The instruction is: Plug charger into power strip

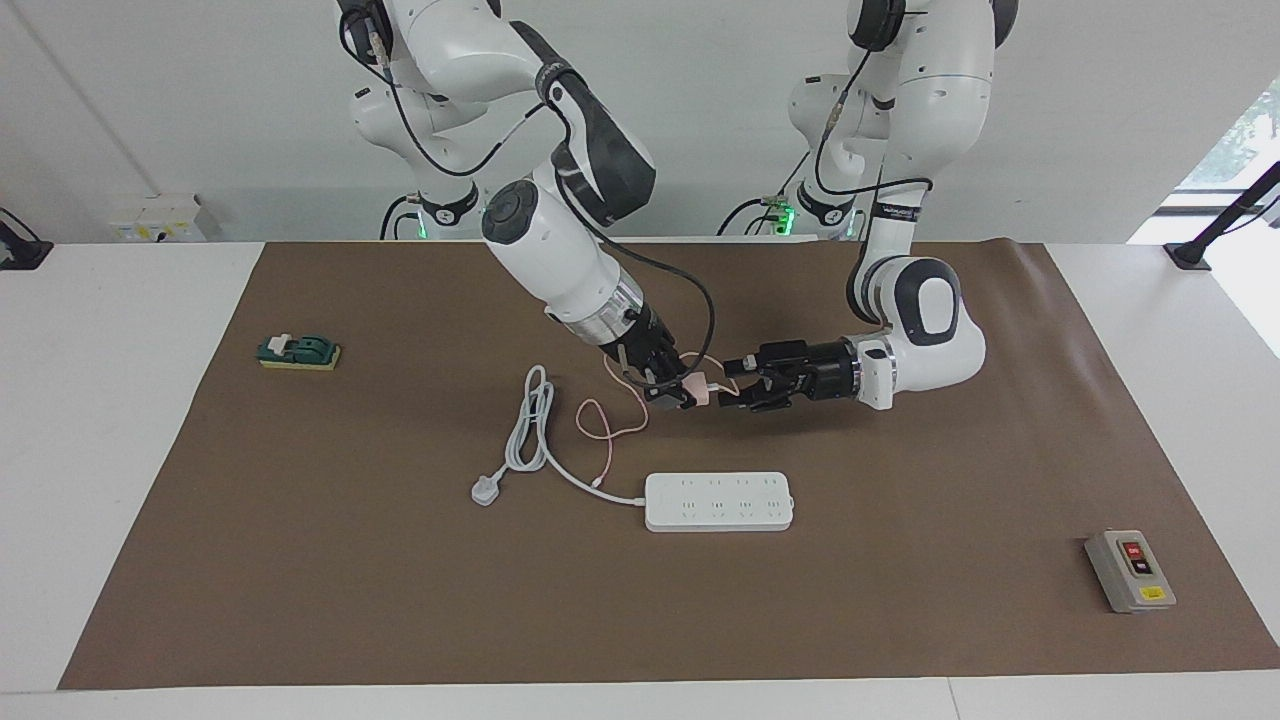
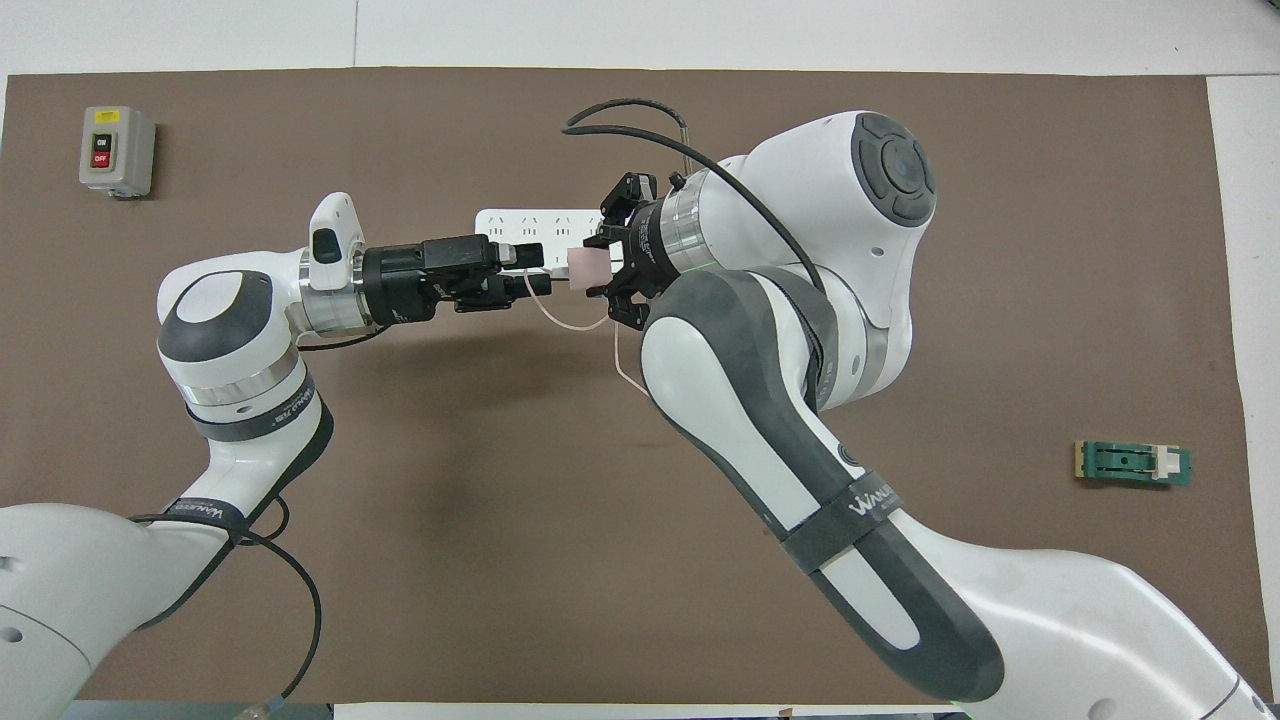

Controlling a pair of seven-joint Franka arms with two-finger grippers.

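My right gripper (image 1: pixel 690 388) is shut on the pale-pink charger (image 1: pixel 699 388), held in the air over the mat nearer to the robots than the power strip (image 1: pixel 718 501). In the overhead view the charger (image 2: pixel 588 265) covers part of the strip (image 2: pixel 525 224). The thin pink cable (image 1: pixel 606 420) hangs down and loops on the mat. My left gripper (image 1: pixel 737 390) is open, level with the charger and a short gap from it; it also shows in the overhead view (image 2: pixel 540 270).
The strip's thick white cord (image 1: pixel 530 425) and three-pin plug (image 1: pixel 485 491) lie toward the right arm's end. A grey box with a red button (image 1: pixel 1130 570) stands toward the left arm's end. A green switch block (image 1: pixel 298 351) lies toward the right arm's end.
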